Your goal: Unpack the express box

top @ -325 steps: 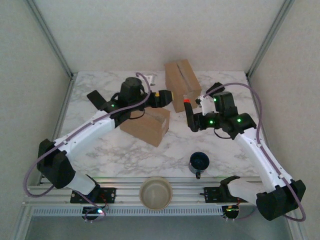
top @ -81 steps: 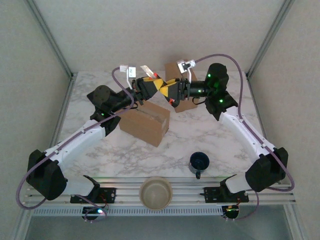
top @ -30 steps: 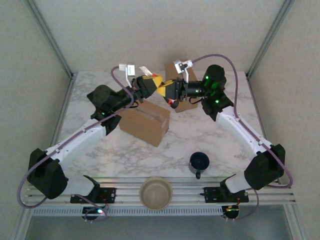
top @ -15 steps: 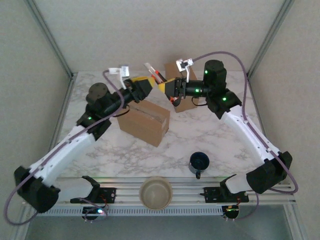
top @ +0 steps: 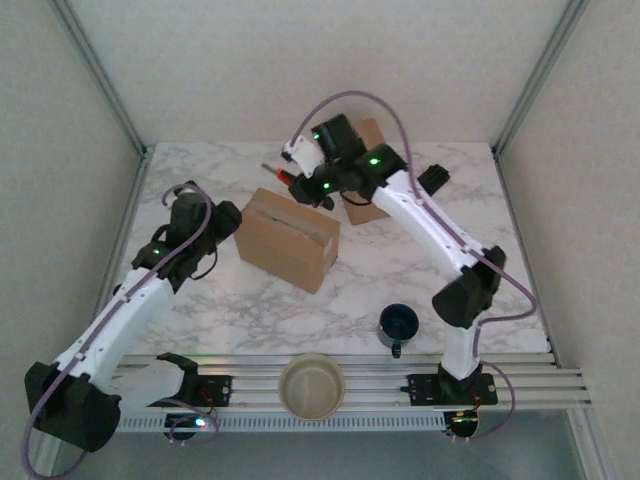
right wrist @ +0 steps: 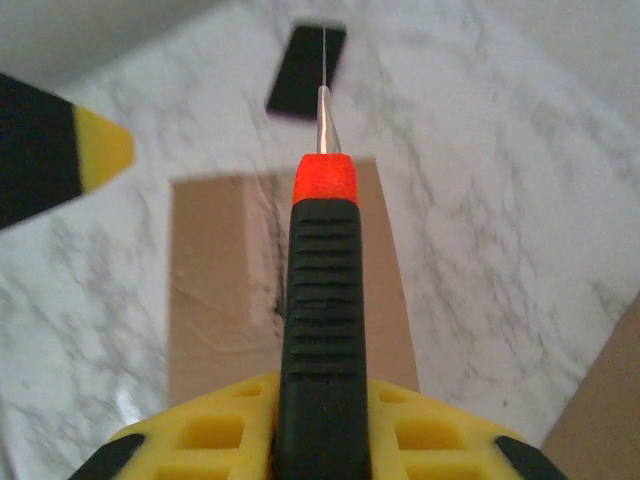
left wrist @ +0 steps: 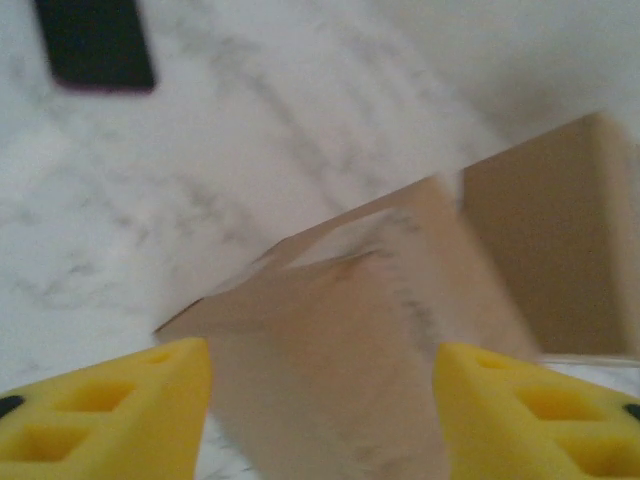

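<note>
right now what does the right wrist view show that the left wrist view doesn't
Right wrist, not left wrist: the knife, with black grip, red collar and blade out, clamped in the right hand and pointing across the top of the box.

Left wrist, not right wrist: both yellow fingers of the left hand, wide apart with nothing between them, and the box's side from low down, blurred.

Both: the box, the marble table, and a dark flat rectangle lying on it beyond the box.
</note>
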Tool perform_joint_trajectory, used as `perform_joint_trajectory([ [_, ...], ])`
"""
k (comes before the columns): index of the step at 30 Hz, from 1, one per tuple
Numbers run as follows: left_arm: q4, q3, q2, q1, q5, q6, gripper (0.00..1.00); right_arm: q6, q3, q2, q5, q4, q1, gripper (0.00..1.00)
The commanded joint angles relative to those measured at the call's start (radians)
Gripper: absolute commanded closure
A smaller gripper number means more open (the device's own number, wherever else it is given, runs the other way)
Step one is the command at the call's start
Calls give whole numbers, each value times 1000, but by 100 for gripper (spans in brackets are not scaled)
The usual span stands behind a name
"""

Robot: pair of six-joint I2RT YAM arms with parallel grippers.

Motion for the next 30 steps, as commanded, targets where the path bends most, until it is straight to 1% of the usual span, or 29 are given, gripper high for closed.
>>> perform_joint_trajectory([
  [1,79,-35,12,23,59,-77,32,-92,33,19,69,-43,35,100],
  [5,133,-66,37,26,67,-100,23,-93,-11,50,53,4,55,100],
  [11,214,-119,29,27,78,-141,15,-91,-79,50,22,67,60,100],
  [15,259,-153,38,28,75,-166,14,-116,-82,62,19,63,66,100],
  [22,331,-186,71,39,89,-193,14,-144,-36,104,19,34,68,100],
  [30,400,-234,91,57,131,-218,15,-149,-10,137,7,30,77,100],
])
